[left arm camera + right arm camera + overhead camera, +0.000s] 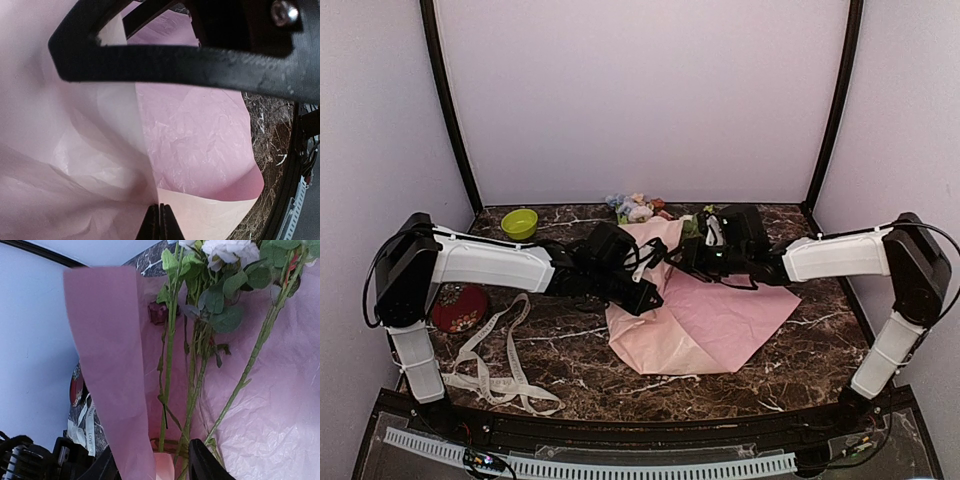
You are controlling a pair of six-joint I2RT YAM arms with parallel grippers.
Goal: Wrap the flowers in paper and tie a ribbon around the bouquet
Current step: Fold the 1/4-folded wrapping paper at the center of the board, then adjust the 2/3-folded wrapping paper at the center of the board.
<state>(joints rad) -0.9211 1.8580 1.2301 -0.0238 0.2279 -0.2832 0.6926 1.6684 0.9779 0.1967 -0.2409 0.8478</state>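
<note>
1. Across the middle of the table lies the pink paper. Its near right part is spread flat as a bed for the bunch. Its left edge stands up as a flap, which I judge is raised so it can fold over the stems.
2. On the far part of that sheet lie the flowers, with the blooms pointing at the back wall and just past the paper's far tip. The stems run back along the sheet, which I reckon is the right way round for a cone with the heads showing.
3. Near the left arm's base, the ribbon lies in loose loops on the bare table, well apart from both grippers. I judge it is waiting there, since tying is not yet begun.
4. At the flap's edge sits my left gripper, jaws together and clamped on the paper. A crease runs straight into the tips.
5. At the stem ends sits my right gripper, jaws apart. The stems and a scrap of pink run down into the gap. I cannot tell whether either finger touches them.
</note>
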